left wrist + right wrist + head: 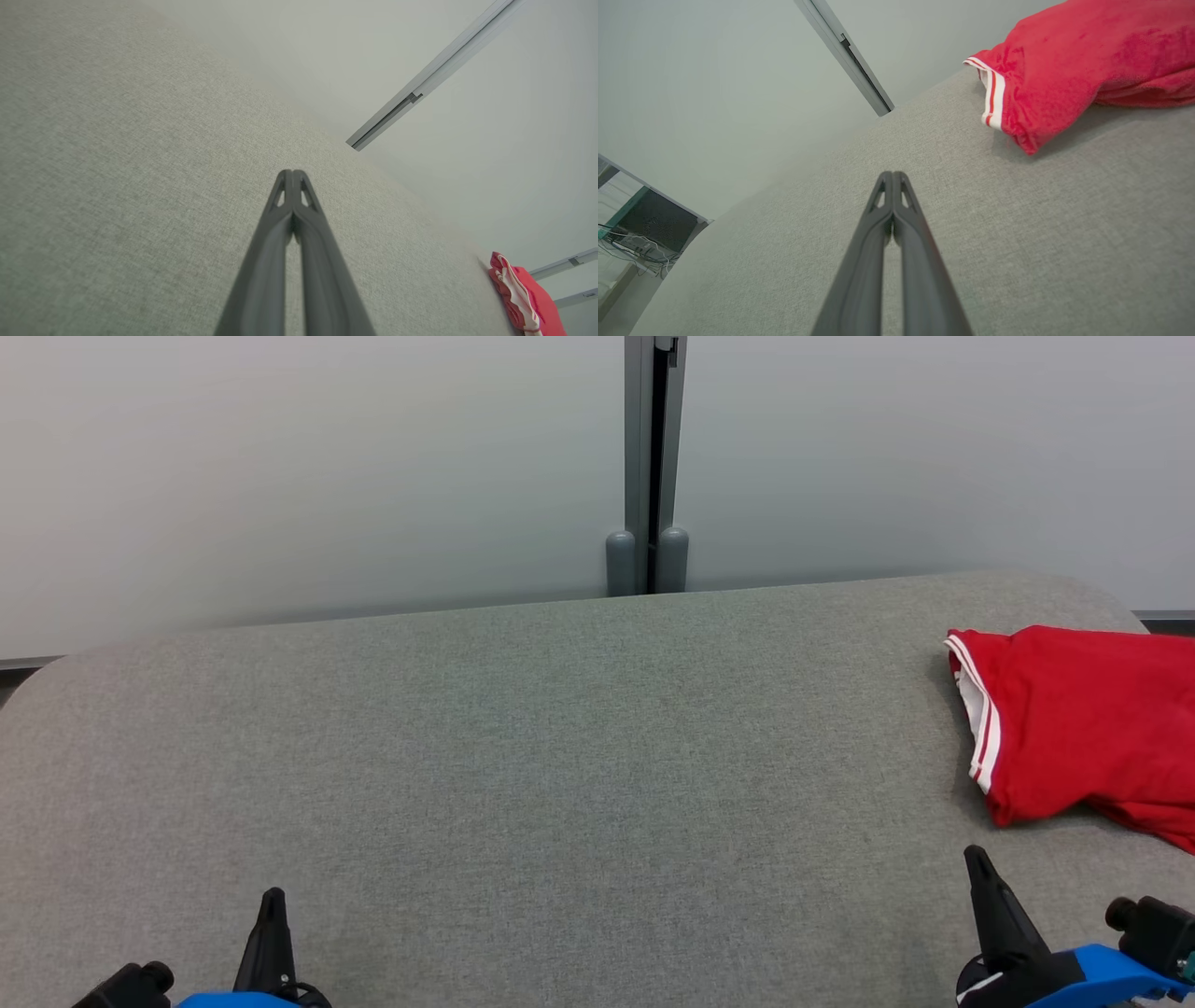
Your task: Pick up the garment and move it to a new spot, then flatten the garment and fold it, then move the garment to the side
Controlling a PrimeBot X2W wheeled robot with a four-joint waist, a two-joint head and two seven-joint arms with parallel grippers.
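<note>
Red garment (pixel 1083 719) lies at the right end of the desk (pixel 560 756), loosely folded, with its striped cuff (pixel 977 733) facing the desk's middle. Left jaws and right jaws are both pressed together and empty, low at the desk's near edge. The right jaws are near the garment but not touching it.

Judgement: this is either the end state, folded and set aside, or nothing has begun. The fold looks loose, and a flap trails toward the desk's near edge.

Head view cuts off the garment's right part, so its full shape and fold quality are unclear.
</note>
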